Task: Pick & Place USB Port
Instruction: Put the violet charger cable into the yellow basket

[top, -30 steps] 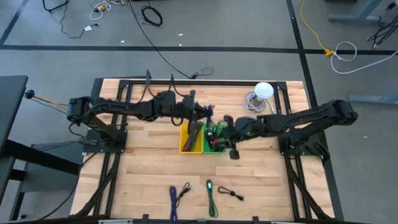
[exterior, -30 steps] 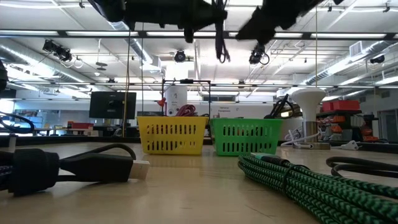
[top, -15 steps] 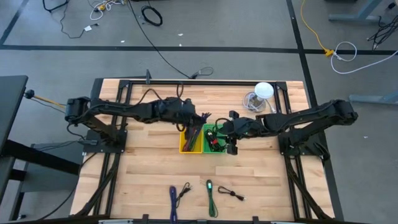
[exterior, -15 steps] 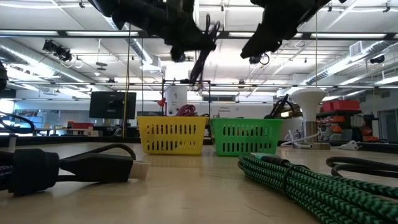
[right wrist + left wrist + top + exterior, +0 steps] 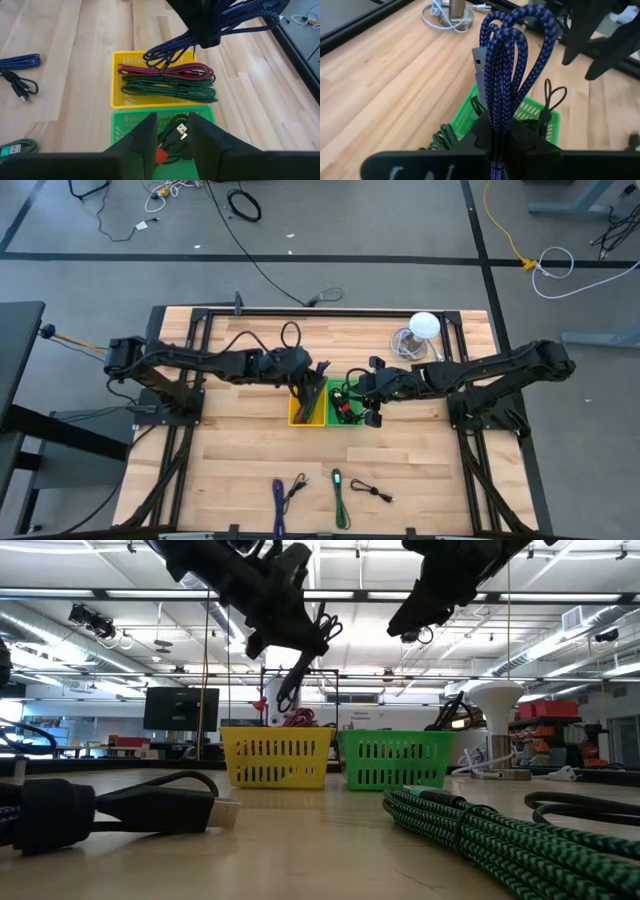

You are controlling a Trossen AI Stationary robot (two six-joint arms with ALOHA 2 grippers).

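USB cable, the blue-and-black braided one folded into a bundle of loops [image 5: 507,75], is hanging from my left pincer [image 5: 300,366], which is clamping shut on the bundle's middle. In the overhead frame that pincer is sitting just left of centre, directly over the far end of the yellow plastic basket [image 5: 307,402]. So the drop point is lying straight below the load, and the coming move is turning on that vertical line, not on any sideways travel.

From the left wrist camera the bundle's long axis is running away from the fingers, with the silver USB-A plug [image 5: 479,62] sticking out beside the loops. In the right wrist camera the loose ends are trailing down toward the red and green braided cables [image 5: 167,80] already lying lengthwise in the yellow basket. The bundle is not yet touching them, as far as I am judging.

My right pincer [image 5: 372,395], fingers parted and holding nothing, is hovering over the green plastic basket [image 5: 120,125] next door, right of centre. Several more cables are lying on the wooden tabletop [image 5: 230,440] near the bottom edge.
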